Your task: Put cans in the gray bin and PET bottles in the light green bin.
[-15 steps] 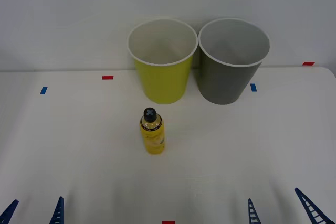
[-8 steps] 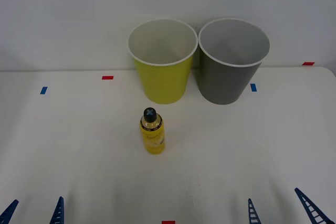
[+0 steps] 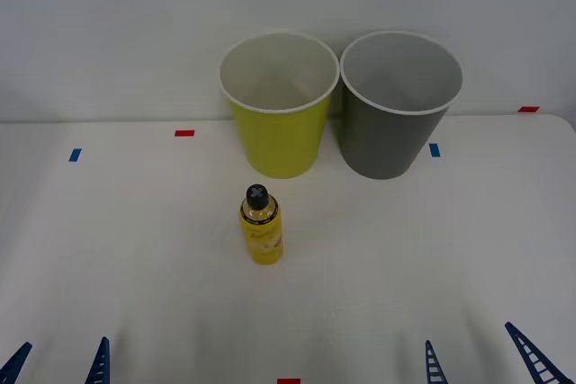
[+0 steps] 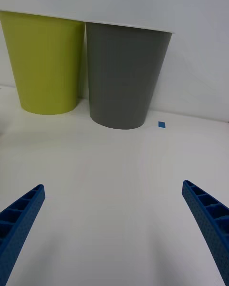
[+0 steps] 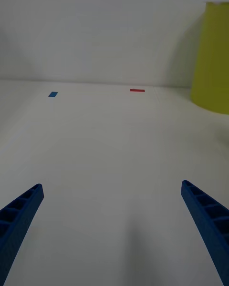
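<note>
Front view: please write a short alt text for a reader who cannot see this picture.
A small yellow PET bottle with a black cap stands upright on a white table, in front of a light green bin and a gray bin set side by side. Both open blue claws, left claw and right claw, wait at the near edge.

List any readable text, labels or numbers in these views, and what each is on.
None can be read.
PET bottle: the yellow label carries faint print, too small and blurred to read.
Light green bin, gray bin: plain, no markings.
Table: red and blue tape marks, no writing.

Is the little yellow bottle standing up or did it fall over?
Standing up. The yellow bottle sits on its base on the table, black cap on top.
</note>
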You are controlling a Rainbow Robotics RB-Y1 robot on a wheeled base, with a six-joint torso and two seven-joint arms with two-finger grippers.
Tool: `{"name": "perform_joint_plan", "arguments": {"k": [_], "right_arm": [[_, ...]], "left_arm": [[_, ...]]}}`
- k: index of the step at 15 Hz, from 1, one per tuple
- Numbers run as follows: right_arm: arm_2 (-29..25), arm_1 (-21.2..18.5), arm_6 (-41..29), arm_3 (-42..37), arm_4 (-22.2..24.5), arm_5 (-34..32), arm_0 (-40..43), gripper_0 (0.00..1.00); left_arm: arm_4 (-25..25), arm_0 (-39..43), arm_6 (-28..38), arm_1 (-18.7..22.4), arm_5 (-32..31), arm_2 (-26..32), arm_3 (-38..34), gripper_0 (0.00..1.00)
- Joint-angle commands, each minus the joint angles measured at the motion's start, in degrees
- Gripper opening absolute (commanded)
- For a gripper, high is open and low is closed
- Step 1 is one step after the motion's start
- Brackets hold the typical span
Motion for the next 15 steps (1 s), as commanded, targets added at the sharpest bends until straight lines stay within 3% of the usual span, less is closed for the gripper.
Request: {"name": "perform_joint_plan", "arguments": {"k": [1, 5, 8, 15], "right_arm": [[0.0, 0.0, 0.0, 0.0, 0.0, 0.0, 0.0, 1.0], [0.0, 0.0, 0.0, 0.0, 0.0, 0.0, 0.0, 1.0], [0.0, 0.0, 0.0, 0.0, 0.0, 0.0, 0.0, 1.0], [0.0, 0.0, 0.0, 0.0, 0.0, 0.0, 0.0, 1.0]], "left_arm": [[0.1, -1.8, -0.2, 4.9, -4.5, -2.6, 2.6, 1.0], [0.1, -10.7, -1.0, 15.8, -6.1, -9.3, 3.0, 1.0], [0.1, -17.7, -1.4, 20.0, -6.0, -14.4, 5.5, 1.0], [2.7, -33.0, -2.5, 22.2, -3.7, -23.6, 10.1, 1.0]]}}
